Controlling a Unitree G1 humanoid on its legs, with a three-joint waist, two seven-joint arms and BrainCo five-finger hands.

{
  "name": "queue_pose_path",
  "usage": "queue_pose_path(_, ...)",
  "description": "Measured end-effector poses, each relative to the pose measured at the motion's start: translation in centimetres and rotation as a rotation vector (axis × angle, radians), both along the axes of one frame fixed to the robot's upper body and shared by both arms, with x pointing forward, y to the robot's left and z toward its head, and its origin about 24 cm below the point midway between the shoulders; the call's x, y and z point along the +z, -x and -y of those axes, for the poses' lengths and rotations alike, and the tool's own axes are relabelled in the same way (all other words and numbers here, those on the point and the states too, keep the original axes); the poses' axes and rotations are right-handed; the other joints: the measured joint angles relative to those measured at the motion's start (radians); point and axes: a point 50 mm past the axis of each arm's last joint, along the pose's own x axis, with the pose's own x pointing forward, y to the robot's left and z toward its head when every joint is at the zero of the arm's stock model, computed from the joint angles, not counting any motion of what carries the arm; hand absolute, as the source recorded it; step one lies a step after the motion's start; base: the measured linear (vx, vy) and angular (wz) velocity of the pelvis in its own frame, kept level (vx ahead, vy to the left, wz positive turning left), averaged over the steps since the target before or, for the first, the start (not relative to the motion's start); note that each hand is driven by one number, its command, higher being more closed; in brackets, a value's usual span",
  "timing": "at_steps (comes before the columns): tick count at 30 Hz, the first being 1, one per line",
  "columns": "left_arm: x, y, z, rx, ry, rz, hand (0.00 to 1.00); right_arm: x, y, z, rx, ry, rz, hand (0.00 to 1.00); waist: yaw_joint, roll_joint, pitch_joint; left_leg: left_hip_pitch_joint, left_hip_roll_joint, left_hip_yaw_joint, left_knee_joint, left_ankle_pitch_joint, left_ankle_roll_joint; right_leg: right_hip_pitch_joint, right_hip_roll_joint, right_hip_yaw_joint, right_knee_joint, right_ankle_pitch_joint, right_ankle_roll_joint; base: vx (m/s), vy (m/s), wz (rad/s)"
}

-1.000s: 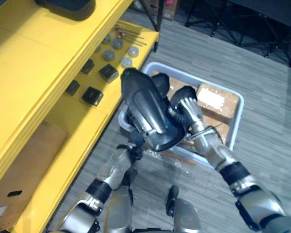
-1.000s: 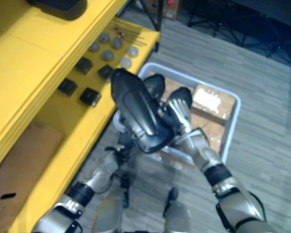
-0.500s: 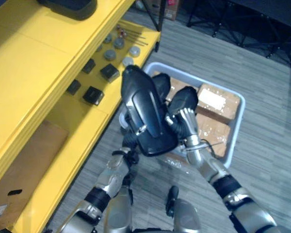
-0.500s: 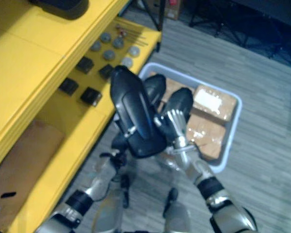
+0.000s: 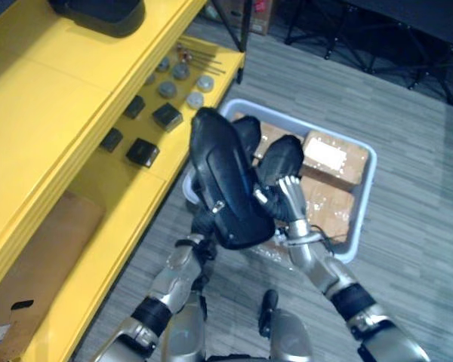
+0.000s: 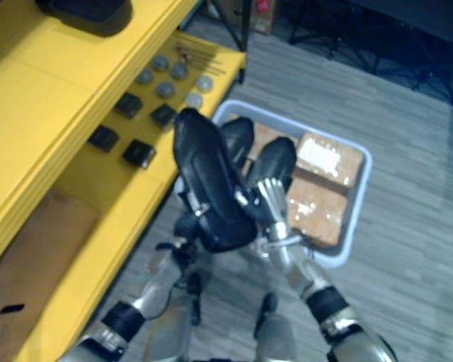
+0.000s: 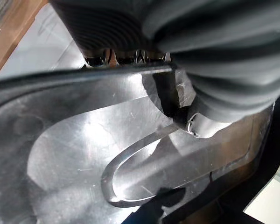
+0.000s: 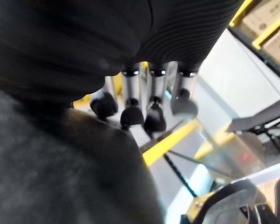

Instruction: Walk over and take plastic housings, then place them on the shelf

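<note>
The black housing (image 5: 225,188) has turned straighter, and the right arm has pulled in closer.

From the head, the housing is up in the air over the grey bin (image 5: 366,188) of brown boxes (image 5: 328,158), beside the yellow shelf (image 5: 60,113). The left hand (image 5: 202,226) is tucked under it. The right hand (image 5: 289,202) leans on its side.

In the left wrist view, the housing's shiny inside is very close. That hand is partly closed.

In the right wrist view, the fingers (image 8: 130,93) are straight, with their tips past the edge of the housing.

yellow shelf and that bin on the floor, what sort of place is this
Probably a workshop or parts storeroom: a yellow shelf carrying small black blocks and grey round parts, a pale bin of cardboard boxes on the floor, and a large black plastic housing.
</note>
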Motion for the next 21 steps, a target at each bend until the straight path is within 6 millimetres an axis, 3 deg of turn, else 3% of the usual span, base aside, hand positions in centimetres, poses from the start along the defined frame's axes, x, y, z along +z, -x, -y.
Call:
queue_pose_path(4,0.5,-0.1,0.0,0.031,-0.012,0.010,1.00,0.4,0.5,0.1,0.026,0.023,0.004,0.00,0.002,0.000,0.000,0.004,0.002,0.006,0.000,0.000,-0.001,0.001,0.001,0.008,-0.003,0.002,0.002,0.00,0.004,-0.05)
queue_pose_path(12,3.4,-0.5,0.1,0.096,-0.089,0.143,1.00,1.8,1.5,0.9,0.061,-0.015,0.012,0.00,-0.005,0.002,-0.002,0.023,0.006,0.021,-0.001,-0.004,0.000,0.017,0.006,0.024,-0.022,0.016,0.003,0.00,0.005,-0.05)
queue_pose_path(21,5.8,-0.7,-1.2,0.375,-0.351,0.361,1.00,4.1,2.9,1.1,0.057,-0.178,0.122,0.00,-0.007,0.000,-0.018,0.039,0.008,0.025,-0.004,-0.005,0.000,0.034,0.009,0.028,-0.033,0.022,0.004,0.00,0.000,0.00)
